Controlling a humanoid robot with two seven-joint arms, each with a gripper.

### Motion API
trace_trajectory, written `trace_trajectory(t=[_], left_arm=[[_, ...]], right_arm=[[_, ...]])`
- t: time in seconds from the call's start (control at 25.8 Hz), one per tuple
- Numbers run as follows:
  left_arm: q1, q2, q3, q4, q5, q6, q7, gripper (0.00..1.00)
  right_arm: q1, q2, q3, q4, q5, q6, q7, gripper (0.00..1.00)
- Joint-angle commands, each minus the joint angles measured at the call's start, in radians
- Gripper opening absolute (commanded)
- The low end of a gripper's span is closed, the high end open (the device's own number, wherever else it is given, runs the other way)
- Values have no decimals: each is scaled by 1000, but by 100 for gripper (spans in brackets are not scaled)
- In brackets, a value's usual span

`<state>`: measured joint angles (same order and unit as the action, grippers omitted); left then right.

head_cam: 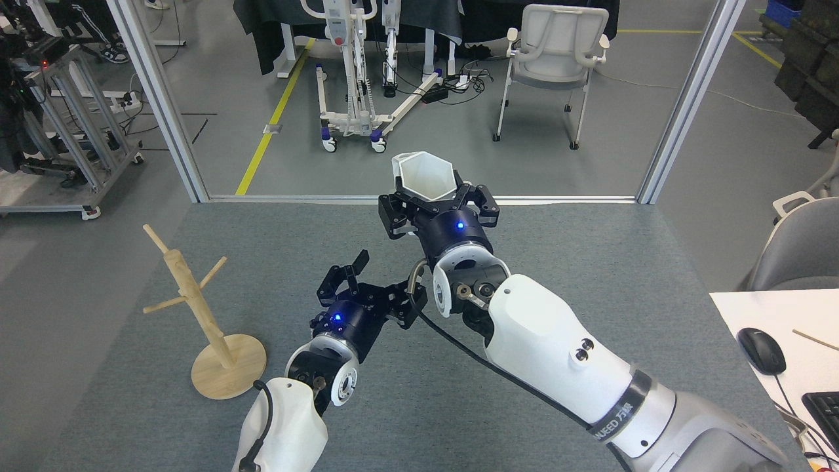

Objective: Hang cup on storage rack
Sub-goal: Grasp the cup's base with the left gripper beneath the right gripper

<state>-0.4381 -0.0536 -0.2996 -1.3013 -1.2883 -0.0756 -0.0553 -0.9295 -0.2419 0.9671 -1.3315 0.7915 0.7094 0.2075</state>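
Grey carpet-like cloth covers the table (590,262) before me, and past its far edge lie a workshop floor with a yellow line, a white chair (557,46) and a wheeled white frame (357,78). My right hand (438,204) is raised over the middle of the table, its black fingers closed around the lower part of the cup (426,176) — white, six-sided at the rim, mouth turned up toward me. My left hand (375,285) sits lower and nearer, just left of my right wrist, its fingers spread apart and holding nothing. The storage rack (200,314) stands upright on its round base at the left side of the table, well apart from the cup — its thin pegs all bare. At the right edge a white desk (741,314) carries a dark mouse (760,351) and a keyboard corner (822,410).
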Motion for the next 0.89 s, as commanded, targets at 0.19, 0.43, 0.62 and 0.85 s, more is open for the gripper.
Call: trace_trajectory(t=[0.19,0.43,0.62,0.85], left_arm=[[-2,-23,-46,-38,-5,57,15,95],[-2,-49,-47,-26,-5,56,12,96],[-31,-61,-69,33,-6,53,12,96],[-82,-75,-88,71,-6,59,15,96]], right_arm=[[-6,-7,25,-14,3,71,145,9],[-9,-13,24,-46,6,88,184,9],[-11,-14,22,-55,8,90,188,9],[-9,-19,24,-72,9,124,204,10]])
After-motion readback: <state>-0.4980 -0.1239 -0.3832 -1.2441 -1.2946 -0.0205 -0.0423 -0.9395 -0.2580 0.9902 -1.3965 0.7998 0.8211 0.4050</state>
